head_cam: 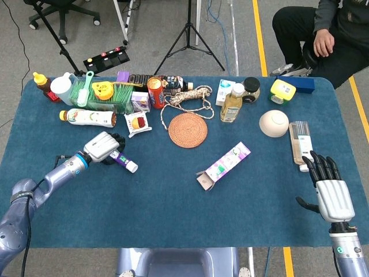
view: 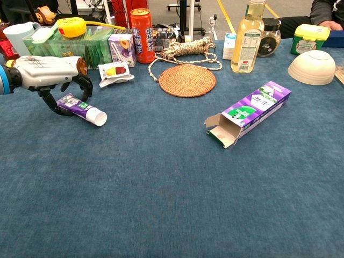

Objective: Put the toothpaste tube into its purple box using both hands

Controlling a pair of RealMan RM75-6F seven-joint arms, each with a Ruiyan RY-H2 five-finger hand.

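Two hands | left hand (view: 47, 69) fingers curled over toothpaste tube (view: 81, 107), grasp unclear | right hand (head_cam: 331, 193) released, spread, chest view misses it | purple box (view: 250, 111) flap open on tabletop (view: 161, 188)

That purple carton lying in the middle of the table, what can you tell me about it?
The purple box is a long, thin cardboard carton, purple and white with green touches and print on its top face. It lies flat on the blue tablecloth, set at a slant. Its near end is open, flaps spread, the inside dark and seemingly empty. Nothing touches it; the woven mat lies apart from it.
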